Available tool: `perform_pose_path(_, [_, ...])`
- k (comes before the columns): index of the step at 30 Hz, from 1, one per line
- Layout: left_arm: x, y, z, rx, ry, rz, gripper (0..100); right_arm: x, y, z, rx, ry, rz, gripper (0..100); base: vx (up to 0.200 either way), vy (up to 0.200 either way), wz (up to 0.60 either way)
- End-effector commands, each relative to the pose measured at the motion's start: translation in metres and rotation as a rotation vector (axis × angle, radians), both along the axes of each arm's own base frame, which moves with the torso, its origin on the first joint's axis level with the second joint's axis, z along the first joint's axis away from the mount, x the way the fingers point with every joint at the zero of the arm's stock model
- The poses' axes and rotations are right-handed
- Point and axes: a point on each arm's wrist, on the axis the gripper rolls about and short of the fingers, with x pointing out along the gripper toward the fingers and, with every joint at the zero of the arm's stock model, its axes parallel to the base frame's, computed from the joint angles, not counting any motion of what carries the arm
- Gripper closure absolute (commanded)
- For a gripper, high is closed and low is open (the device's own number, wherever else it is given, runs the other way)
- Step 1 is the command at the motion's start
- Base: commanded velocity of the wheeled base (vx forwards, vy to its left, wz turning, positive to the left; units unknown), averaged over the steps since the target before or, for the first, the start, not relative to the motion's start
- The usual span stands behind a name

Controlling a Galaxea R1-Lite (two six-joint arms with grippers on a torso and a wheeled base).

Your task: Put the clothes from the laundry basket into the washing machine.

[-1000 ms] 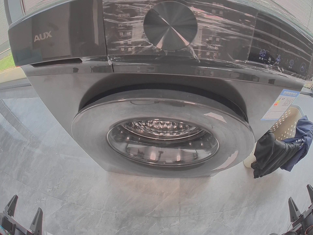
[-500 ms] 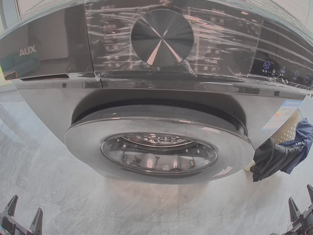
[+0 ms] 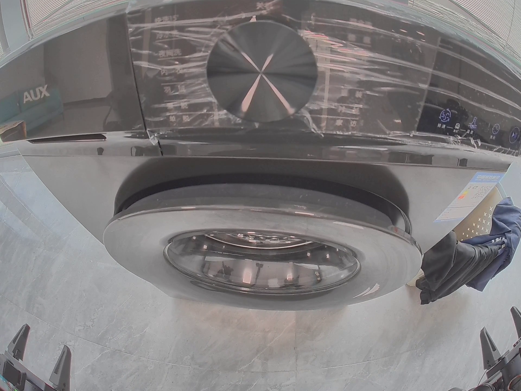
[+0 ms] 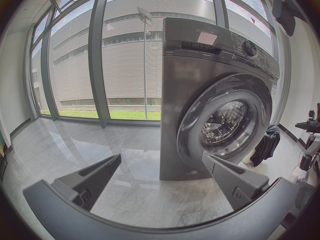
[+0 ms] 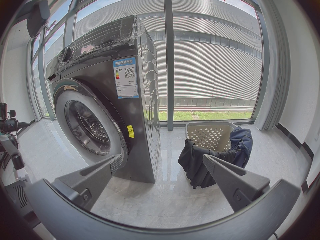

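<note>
A dark grey washing machine (image 3: 260, 180) stands right in front of me, its round glass door (image 3: 260, 256) shut. To its right on the floor is a cream perforated laundry basket (image 3: 480, 218). A black garment (image 3: 453, 267) and a blue garment (image 3: 504, 229) hang over the basket's rim. My left gripper (image 3: 44, 339) is low at the near left, open and holding nothing. My right gripper (image 3: 498, 321) is low at the near right, short of the basket, also open. The right wrist view shows the basket (image 5: 210, 134) with the black garment (image 5: 196, 164) beyond the right gripper (image 5: 160, 158).
Polished grey floor tiles (image 3: 244, 343) lie between me and the machine. Tall windows (image 4: 126, 67) stand behind and beside it. An energy label (image 3: 469, 194) is stuck on the machine's right side.
The head view has shifted: the machine fills more of the picture and its panel sits lower, so the camera has moved closer. Both grippers and the clothes look unchanged.
</note>
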Motion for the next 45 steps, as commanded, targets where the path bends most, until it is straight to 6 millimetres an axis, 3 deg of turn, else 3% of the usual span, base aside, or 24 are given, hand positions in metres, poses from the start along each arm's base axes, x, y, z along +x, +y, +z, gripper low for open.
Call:
perform_pose_path(1, [0.0, 0.0, -0.005, 0.0, 0.002, 0.0, 0, 0.0, 0.0, -0.005, 0.004, 0.001, 0.003, 0, 0.0, 0.0, 0.0])
perform_pose_path(12, [0.0, 0.0, -0.005, 0.001, 0.002, -0.003, 0, 0.0, 0.0, -0.005, -0.002, 0.0, 0.003, 0, 0.0, 0.0, 0.0])
perform_pose_path(14, [0.0, 0.0, -0.005, 0.003, 0.002, -0.003, 0, -0.003, 0.0, 0.009, 0.001, -0.074, 0.018, 0, 0.0, 0.0, 0.0])
perform_pose_path(16, [0.0, 0.0, -0.005, 0.003, 0.002, -0.003, 0, -0.016, 0.0, 0.053, 0.01, -0.212, 0.02, 0, 0.0, 0.0, 0.0])
perform_pose_path(17, [0.0, 0.0, -0.005, 0.004, 0.002, -0.003, 0, -0.014, 0.0, 0.068, 0.021, -0.196, 0.026, 0, 0.0, 0.0, 0.0])
perform_pose_path(19, [0.0, 0.0, -0.005, 0.006, 0.002, -0.005, 0, 0.005, 0.001, 0.084, 0.041, -0.065, 0.069, 0, 0.0, 0.0, 0.0])
perform_pose_path(21, [0.0, 0.0, -0.005, 0.004, 0.002, -0.005, 0, 0.019, 0.002, 0.086, 0.046, 0.015, 0.136, 0, 0.0, 0.0, 0.0])
perform_pose_path(23, [0.0, 0.0, -0.005, 0.004, 0.002, -0.005, 0, 0.049, 0.006, 0.084, 0.046, 0.169, 0.254, 0, 0.0, 0.0, 0.0])
perform_pose_path(24, [0.0, 0.0, -0.005, 0.004, 0.002, -0.005, 0, 0.049, 0.006, 0.084, 0.046, 0.169, 0.254, 0, 0.0, 0.0, 0.0])
perform_pose_path(25, [0.0, 0.0, -0.005, 0.006, 0.002, -0.005, 0, 0.075, 0.011, 0.086, 0.058, 0.243, 0.31, 0, 0.0, 0.0, 0.0])
perform_pose_path(31, [0.0, 0.0, -0.005, 0.006, 0.002, -0.005, 0, 0.131, 0.041, 0.086, 0.147, 0.34, 0.487, 0, 0.0, 0.0, 0.0])
perform_pose_path(34, [0.0, 0.0, -0.005, 0.006, 0.002, -0.005, 0, 0.135, 0.045, 0.085, 0.158, 0.349, 0.498, 0, 0.0, 0.0, 0.0])
perform_pose_path(35, [0.0, 0.0, -0.005, 0.006, 0.002, -0.005, 0, 0.15, 0.059, 0.083, 0.163, 0.367, 0.479, 0, 0.0, 0.0, 0.0])
perform_pose_path(38, [0.0, 0.0, -0.005, 0.006, 0.002, -0.005, 0, 0.154, 0.063, 0.083, 0.154, 0.367, 0.459, 0, 0.0, 0.0, 0.0])
perform_pose_path(45, [0.0, 0.0, -0.005, 0.006, 0.002, -0.005, 0, 0.173, 0.077, 0.1, 0.149, 0.331, 0.459, 0, 0.0, 0.0, 0.0])
